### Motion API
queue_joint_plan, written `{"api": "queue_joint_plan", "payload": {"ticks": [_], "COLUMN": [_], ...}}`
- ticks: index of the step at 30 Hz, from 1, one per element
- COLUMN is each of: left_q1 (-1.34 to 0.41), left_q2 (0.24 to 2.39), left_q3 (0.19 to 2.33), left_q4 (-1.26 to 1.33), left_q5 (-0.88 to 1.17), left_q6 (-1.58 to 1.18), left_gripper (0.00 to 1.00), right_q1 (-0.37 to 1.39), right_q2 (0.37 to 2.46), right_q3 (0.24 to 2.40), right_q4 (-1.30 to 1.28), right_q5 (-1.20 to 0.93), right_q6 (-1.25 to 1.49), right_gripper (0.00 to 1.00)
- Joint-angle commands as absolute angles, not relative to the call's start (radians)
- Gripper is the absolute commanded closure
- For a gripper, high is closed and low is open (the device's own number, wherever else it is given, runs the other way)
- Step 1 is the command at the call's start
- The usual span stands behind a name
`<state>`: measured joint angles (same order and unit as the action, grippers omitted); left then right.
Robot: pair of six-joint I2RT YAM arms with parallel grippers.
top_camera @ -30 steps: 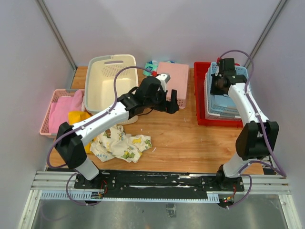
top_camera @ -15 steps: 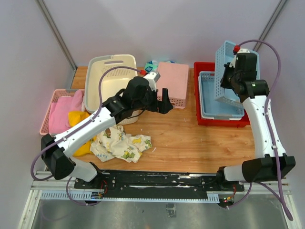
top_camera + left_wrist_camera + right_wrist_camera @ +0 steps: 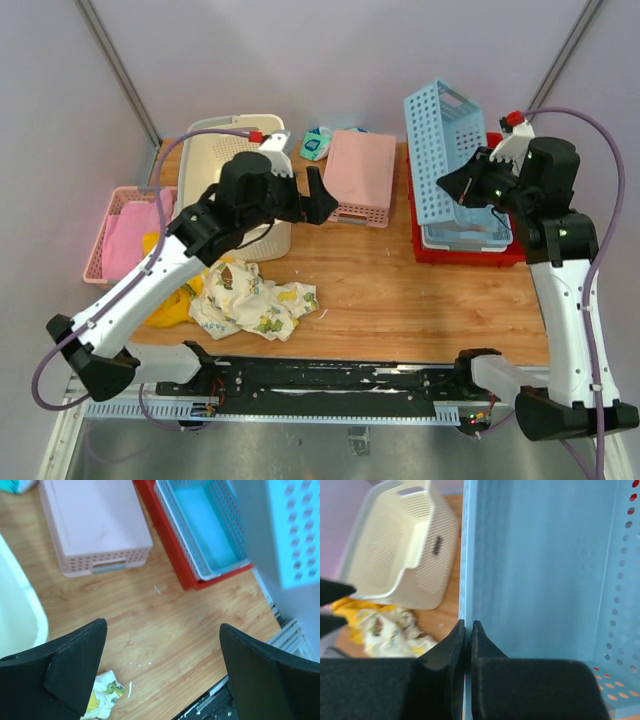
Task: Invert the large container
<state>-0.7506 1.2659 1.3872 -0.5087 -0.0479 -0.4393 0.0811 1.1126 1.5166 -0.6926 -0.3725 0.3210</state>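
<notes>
Beside the wide-open left gripper (image 3: 162, 630), the cream tub (image 3: 17, 605) sits ungrasped; turning the blue basket over should come next. Right gripper (image 3: 467, 625) pinches a blue lattice basket (image 3: 530, 580).

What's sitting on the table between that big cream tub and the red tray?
Between the large container and the red tray lies a pink basket, bottom up; the top view shows it, with a small teal packet by its far corner.
</notes>
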Motion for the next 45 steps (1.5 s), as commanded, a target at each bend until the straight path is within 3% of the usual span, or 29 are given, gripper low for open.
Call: {"api": "queue_joint_plan", "payload": {"ticks": [1, 8, 16, 33, 45], "left_q1": [-0.728, -0.721, -0.721, -0.721, -0.721], "left_q2": [1.178, 1.119, 1.130, 1.124, 1.167], "left_q3": [1.451, 1.462, 1.447, 1.331, 1.371], "left_q4": [-0.545, -0.563, -0.544, -0.420, -0.453], "left_q5": [-0.140, -0.228, -0.216, -0.181, -0.116], "left_q6": [-0.455, -0.464, -0.473, -0.509, -0.457], "left_gripper": [0.01, 0.01, 0.01, 0.01, 0.01], "right_q1": [0.089, 0.132, 0.193, 0.394, 0.344], "right_q2": [1.028, 0.922, 0.876, 0.982, 1.045], "right_q3": [1.362, 1.110, 0.883, 0.704, 0.474], "right_q4": [-0.509, -0.256, 0.048, 0.249, 0.356], "right_q5": [-0.773, -1.013, -1.004, -0.952, -0.965], "right_q6": [0.535, 0.826, 1.173, 1.340, 1.462], "right_gripper": [1.00, 1.00, 1.00, 1.00, 1.00]}}
